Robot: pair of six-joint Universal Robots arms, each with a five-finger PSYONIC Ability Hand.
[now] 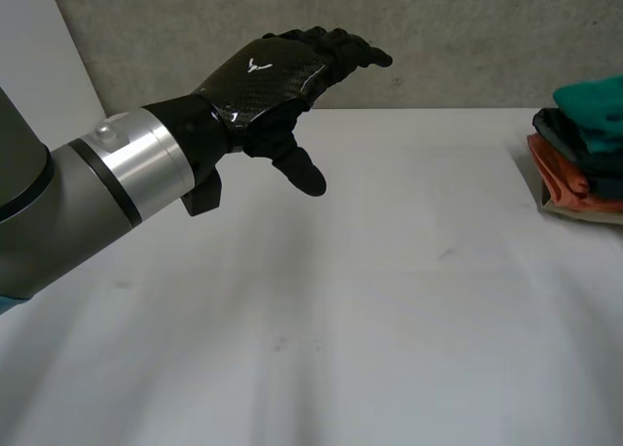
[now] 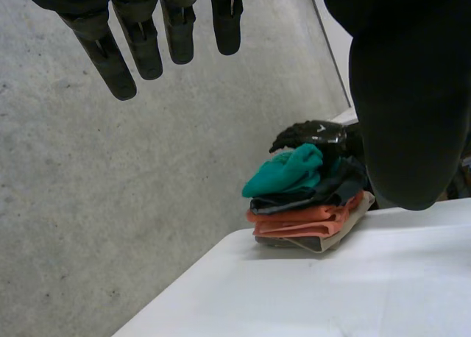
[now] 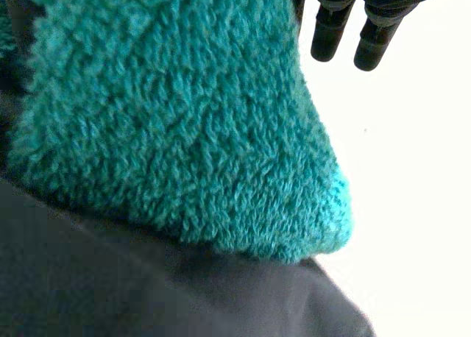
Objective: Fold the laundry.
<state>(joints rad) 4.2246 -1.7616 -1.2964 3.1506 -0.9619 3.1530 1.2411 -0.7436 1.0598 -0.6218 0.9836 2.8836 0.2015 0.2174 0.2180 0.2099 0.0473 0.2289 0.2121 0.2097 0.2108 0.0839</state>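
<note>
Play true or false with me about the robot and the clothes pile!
1. The left hand hangs open above the table, holding nothing. True.
2. The fluffy teal cloth is at the bottom of the pile. False: it is on top.
3. An orange cloth lies below a dark cloth in the pile. True.
4. The pile sits in the middle of the table. False: it is by the table's right edge.
5. The right hand is at the pile, by the teal cloth. True.
</note>
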